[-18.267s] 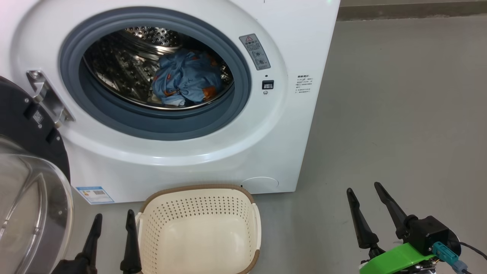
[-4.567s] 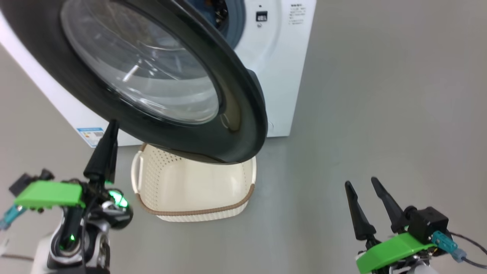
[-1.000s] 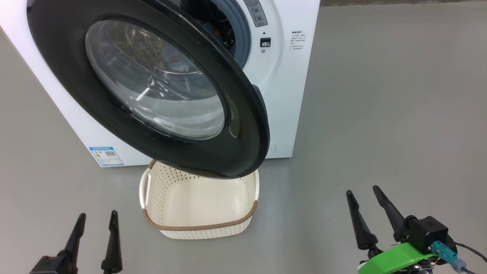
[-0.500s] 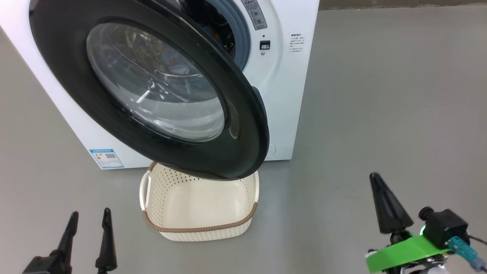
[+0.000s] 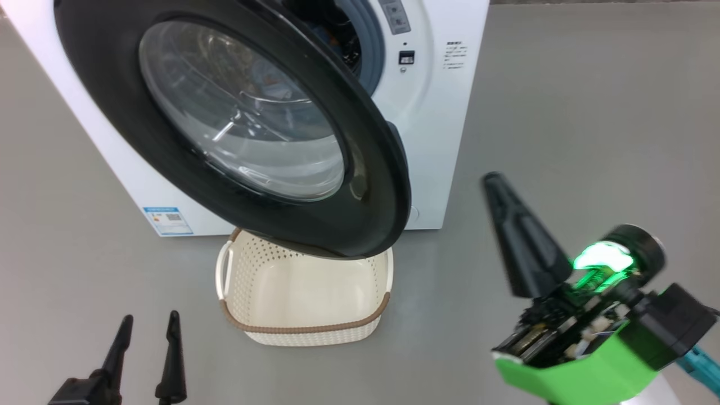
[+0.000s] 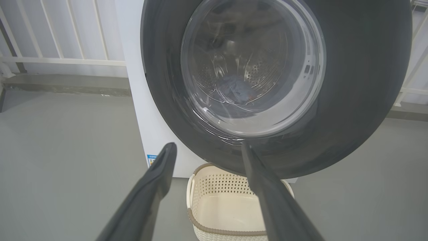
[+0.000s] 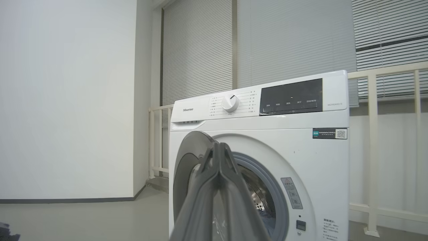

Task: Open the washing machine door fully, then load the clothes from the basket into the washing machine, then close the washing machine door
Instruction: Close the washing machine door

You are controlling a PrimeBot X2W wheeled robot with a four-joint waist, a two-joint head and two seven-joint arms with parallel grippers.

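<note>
The washing machine door [image 5: 242, 124] hangs partly ajar, its lower edge out over the far rim of the basket [image 5: 306, 331], which sits on the floor just in front of the washing machine [image 5: 433, 112]. The clothes [image 6: 239, 92] show blue through the glass, inside the drum. Left gripper [image 5: 151, 315] sits low at the near left, jaws spread wide, holding nothing. Right gripper [image 5: 494, 179] is raised on the right, fingers pressed together on nothing, apart from the door
</note>
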